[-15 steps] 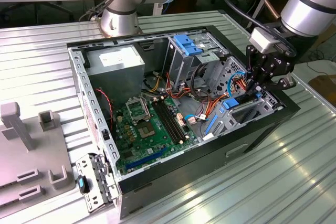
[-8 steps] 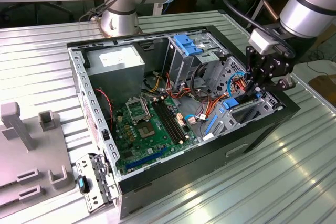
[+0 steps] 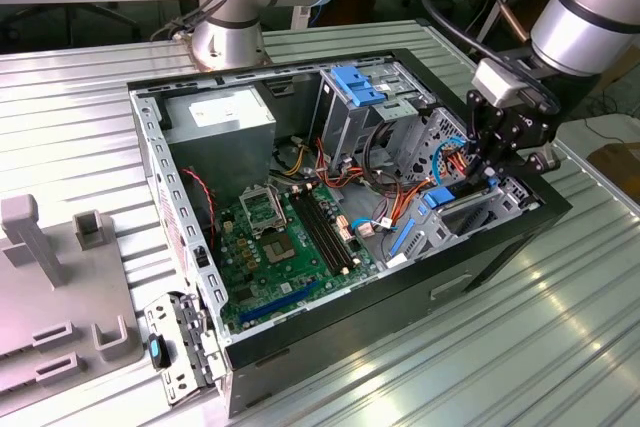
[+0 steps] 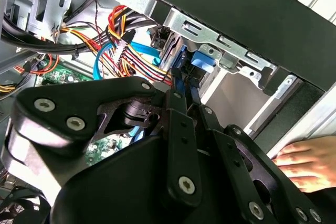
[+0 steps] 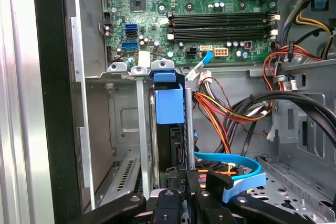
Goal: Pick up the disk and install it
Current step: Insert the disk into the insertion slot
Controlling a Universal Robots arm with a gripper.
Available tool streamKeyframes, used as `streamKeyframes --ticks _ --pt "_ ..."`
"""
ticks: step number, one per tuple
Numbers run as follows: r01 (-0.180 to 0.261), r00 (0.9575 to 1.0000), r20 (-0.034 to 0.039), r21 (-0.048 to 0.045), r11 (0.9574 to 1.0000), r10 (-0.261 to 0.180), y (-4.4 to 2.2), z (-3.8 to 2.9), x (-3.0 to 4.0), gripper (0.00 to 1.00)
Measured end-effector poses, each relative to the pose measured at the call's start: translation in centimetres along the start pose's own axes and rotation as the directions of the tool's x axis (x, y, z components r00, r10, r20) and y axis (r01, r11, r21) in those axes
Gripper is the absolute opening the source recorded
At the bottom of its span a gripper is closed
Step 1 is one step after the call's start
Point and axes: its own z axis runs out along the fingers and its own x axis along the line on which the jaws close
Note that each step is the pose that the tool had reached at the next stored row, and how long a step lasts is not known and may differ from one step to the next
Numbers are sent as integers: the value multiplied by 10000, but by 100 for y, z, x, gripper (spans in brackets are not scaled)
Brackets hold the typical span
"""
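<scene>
**One disk, pinched on edge in the cage slot**

One look at the first wrist view and you've got the disk (image 5: 169, 114) right off the tip of your gripper (image 5: 185, 174). It sits between the fingers (image 4: 176, 98), which are pulled in narrow and clamped on its thin edge. The disk stands on edge, not flat, with the slim side facing the camera. Its long axis runs straight away from the fingertips, blue carrier end toward the motherboard (image 5: 210, 19).

It's down between the upright metal rails of the drive cage (image 5: 142, 129). A blue cable (image 5: 236, 163) loops just beside the gripper, with a bundle of coloured wires near it.

In the exterior view your gripper (image 3: 487, 172) hangs over the corner of the open case (image 3: 330, 357) on the exterior view's right. A person's hand (image 4: 307, 163) rests outside the case wall.
</scene>
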Motion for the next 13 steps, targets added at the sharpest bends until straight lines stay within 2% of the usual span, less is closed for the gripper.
streamKeyframes --ticks 8,9,11,12,13 --pt "-1 10000 11 0 10000 1 1 14 0 18" --pt "-1 10000 7 0 10000 1 1 11 0 24" --pt "0 10000 3 0 10000 0 -2 -26 -1 24" --pt "0 10000 2 0 10000 0 -7 -83 -2 24" --pt "-1 10000 4 0 10000 1 -9 -110 -3 24"
